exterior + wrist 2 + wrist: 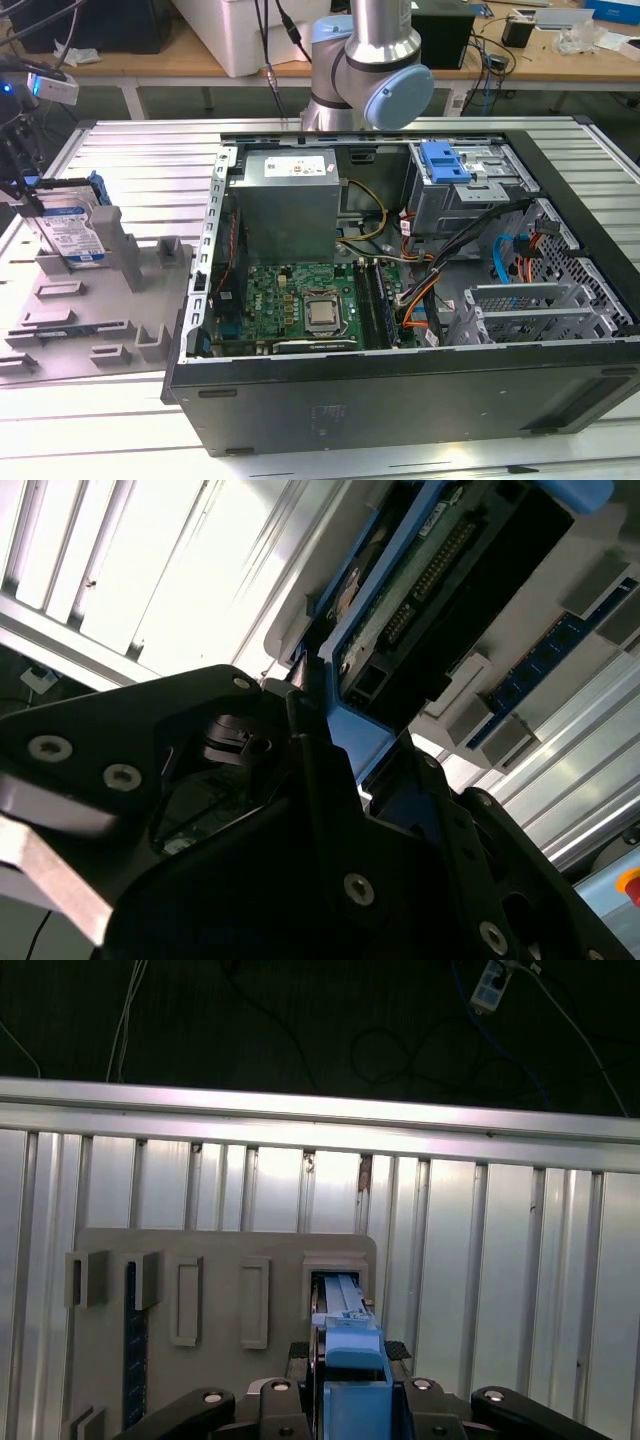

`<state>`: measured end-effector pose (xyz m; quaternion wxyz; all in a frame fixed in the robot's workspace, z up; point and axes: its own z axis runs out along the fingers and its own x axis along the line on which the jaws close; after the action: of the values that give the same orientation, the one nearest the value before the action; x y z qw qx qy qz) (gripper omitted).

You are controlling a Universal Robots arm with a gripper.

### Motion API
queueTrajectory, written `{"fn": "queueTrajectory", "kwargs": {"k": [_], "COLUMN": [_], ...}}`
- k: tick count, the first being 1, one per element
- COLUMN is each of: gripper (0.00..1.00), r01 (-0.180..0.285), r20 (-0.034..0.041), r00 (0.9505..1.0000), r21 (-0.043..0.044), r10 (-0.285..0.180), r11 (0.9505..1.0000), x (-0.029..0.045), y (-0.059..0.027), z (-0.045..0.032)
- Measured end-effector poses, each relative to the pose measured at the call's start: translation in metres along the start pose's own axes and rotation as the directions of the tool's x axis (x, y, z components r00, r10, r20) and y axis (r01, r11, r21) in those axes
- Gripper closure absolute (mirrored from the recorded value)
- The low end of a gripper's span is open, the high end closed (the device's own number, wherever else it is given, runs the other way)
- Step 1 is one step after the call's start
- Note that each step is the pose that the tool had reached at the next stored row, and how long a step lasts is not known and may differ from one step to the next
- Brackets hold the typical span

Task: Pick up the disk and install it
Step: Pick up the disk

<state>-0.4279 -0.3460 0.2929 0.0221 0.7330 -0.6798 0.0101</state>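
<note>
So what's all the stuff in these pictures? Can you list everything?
disk: one, silver with a blue frame, upright in the holder at the exterior view's left
holder: one, grey, on the table beside the case
computer case: one, black, open, mid-table
power-supply box: one, grey, inside the case
drive cage: one, silver with a blue latch, inside the case
motherboard: one, green, on the case floor
cables: several, orange, black and blue, inside the case
table: one, ribbed silver metal, under everything
arm: one, silver and pale blue, beyond the case
gripper: one, black, at the disk's blue frame
</note>
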Motion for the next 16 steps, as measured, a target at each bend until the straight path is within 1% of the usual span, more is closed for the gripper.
{"fn": "queueTrajectory", "kwargs": {"k": [11, 12, 13, 16], "gripper": [0.63, 0.61, 0.55, 0.55], "r01": [0.000, 0.000, 0.000, 0.000], "r20": [0.0001, 0.0001, 0.0000, 0.0000], "r00": [1.0000, 1.0000, 1.0000, 1.0000], "r21": [0.0000, -0.0001, -0.0002, -0.0002], "r10": [0.000, 0.000, 0.000, 0.000], "r11": [1.0000, 1.0000, 1.0000, 1.0000], "x": [-0.0003, -0.0003, -0.0003, -0.0003], "y": [0.0003, 0.0004, 0.0004, 0.0004], "z": [0.0000, 0.0000, 0.0000, 0.0001]}}
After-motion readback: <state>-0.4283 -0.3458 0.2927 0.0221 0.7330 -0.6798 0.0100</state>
